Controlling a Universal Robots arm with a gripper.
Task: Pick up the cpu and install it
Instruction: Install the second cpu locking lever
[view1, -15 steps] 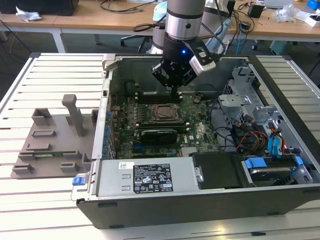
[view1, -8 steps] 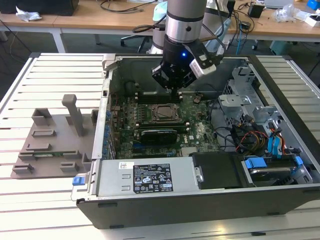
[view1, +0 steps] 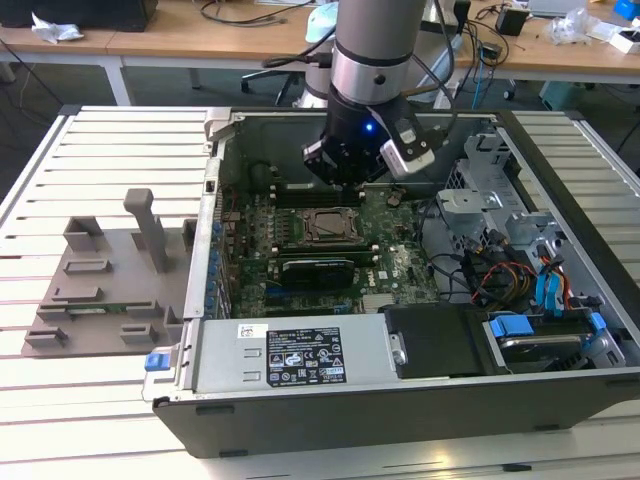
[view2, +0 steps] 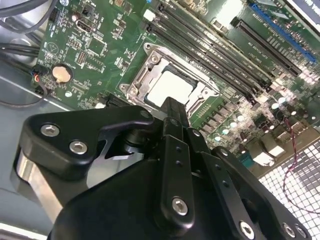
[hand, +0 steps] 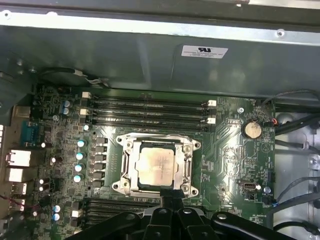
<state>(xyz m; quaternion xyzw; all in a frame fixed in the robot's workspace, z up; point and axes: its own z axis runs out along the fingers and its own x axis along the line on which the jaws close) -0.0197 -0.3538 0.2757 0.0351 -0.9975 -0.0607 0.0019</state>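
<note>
The cpu (hand: 159, 166) is a pale silver square lying flat inside the metal socket frame (hand: 158, 162) on the green motherboard; the second wrist view shows the cpu (view2: 170, 87) seated there too. My gripper (hand: 171, 196) hovers just above the socket's edge, its fingers together with nothing between them. In the exterior view the gripper (view1: 348, 178) hangs inside the open computer case (view1: 300, 355), slightly behind the socket (view1: 330, 227). In the second wrist view the gripper (view2: 172, 107) points down toward the socket's rim.
A grey plastic tray with upright posts (view1: 110, 280) lies on the slatted table at the exterior view's left. A long black card (view1: 318, 268) sits in front of the socket. Memory slots (hand: 150, 112) lie behind it. Drive cages and cables (view1: 510, 270) crowd the case's right.
</note>
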